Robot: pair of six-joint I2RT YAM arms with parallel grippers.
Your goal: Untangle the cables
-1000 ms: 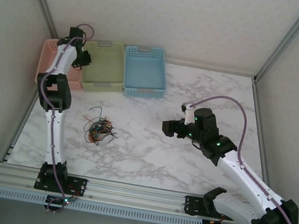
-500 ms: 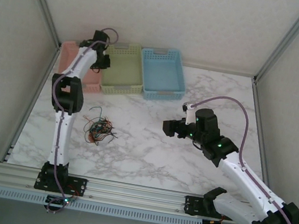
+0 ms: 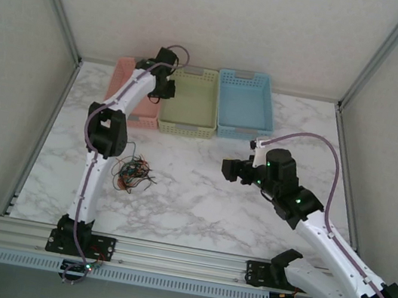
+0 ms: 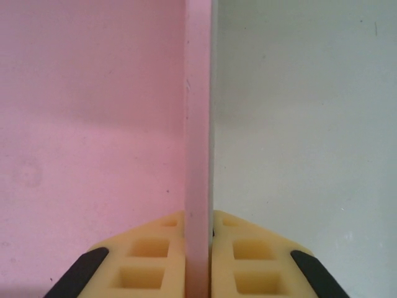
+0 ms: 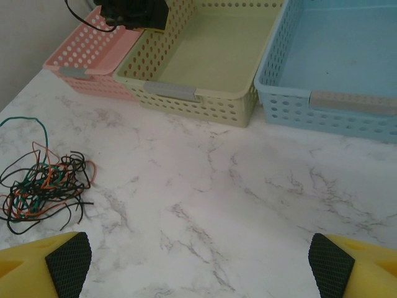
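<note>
the cables (image 3: 132, 174) lie in one loose tangle on the marble table (image 3: 204, 211), just beside the left arm's lower link. at the back, the left gripper (image 4: 198, 218) is pinched tight on a wall of the pink basket (image 3: 122, 83), next to the green basket (image 3: 190, 109); whether it also catches that basket's rim is unclear. the right gripper (image 5: 198, 257) hangs over bare marble, spread wide and holding nothing.

White grey-veined marble tabletop (image 3: 198, 202), a row of baskets side by side at its far edge, pink perforated plastic basket (image 3: 121, 82) leftmost, pale green perforated plastic basket (image 3: 190, 109) in the middle, light blue perforated plastic basket (image 3: 246, 103) rightmost, silver aluminium rail (image 3: 181, 257) along the near edge
</note>
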